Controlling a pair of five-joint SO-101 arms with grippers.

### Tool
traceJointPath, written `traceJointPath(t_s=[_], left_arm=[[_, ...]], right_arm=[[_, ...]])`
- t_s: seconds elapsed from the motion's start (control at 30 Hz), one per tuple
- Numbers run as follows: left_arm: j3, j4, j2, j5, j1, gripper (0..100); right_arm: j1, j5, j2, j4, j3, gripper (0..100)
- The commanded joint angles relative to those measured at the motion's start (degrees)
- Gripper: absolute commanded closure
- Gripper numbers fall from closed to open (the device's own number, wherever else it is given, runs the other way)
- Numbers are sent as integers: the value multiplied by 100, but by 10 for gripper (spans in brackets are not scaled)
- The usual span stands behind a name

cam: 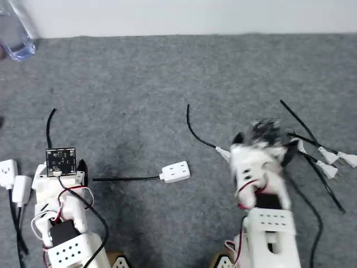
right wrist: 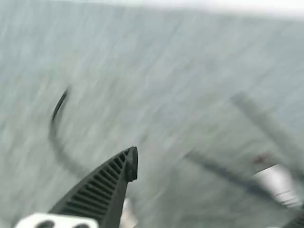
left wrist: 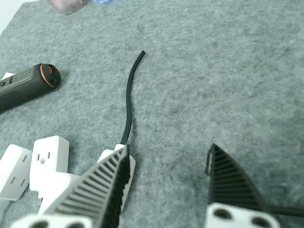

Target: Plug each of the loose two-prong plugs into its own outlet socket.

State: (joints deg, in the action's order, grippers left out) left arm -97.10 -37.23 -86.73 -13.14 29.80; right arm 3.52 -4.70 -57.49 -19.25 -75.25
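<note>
A white outlet socket (cam: 175,172) on a black cord lies mid-table between the arms. Two more white sockets (cam: 8,173) lie at the far left, beside the left arm. My left gripper (left wrist: 166,156) stands open just above the carpet, one finger over a white socket (left wrist: 127,164) with a black cord (left wrist: 128,99). Two-prong plugs (cam: 329,162) on black cords lie at the right, and another plug (cam: 223,152) lies left of the right arm. My right gripper (right wrist: 216,185) is open and blurred by motion, with a white plug (right wrist: 278,185) close by.
A black tool with an orange ring (left wrist: 28,85) lies on the carpet beyond the left sockets (left wrist: 47,156). A clear bottle (cam: 14,33) stands at the far left corner. Grey carpet (cam: 139,84) covers the table, and a white wall edges the back.
</note>
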Motion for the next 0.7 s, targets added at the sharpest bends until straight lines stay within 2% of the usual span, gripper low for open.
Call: traceJointPath(t_s=[0.0,0.07,0.13,0.37,0.43,0.57,0.67], left_arm=[[171,26,-70,44,-18,753],[171,26,-70,44,-18,753],[171,26,-70,44,-18,753],[171,26,-70,44,-18,753],[171,26,-70,44,-18,753],[171,26,-70,44,-18,753],[171,26,-70,44,-18,753]], right_arm=[[629,-1134,-145,-1305,1626,725],[690,-1943,84,-1552,2022,835],[743,-2022,426,-1640,2233,892],[831,-2180,2018,-1648,2840,810],[813,-2523,2510,-1648,3033,849],[822,-2989,3530,-1648,3411,990],[831,-3121,4119,-1648,3640,973]])
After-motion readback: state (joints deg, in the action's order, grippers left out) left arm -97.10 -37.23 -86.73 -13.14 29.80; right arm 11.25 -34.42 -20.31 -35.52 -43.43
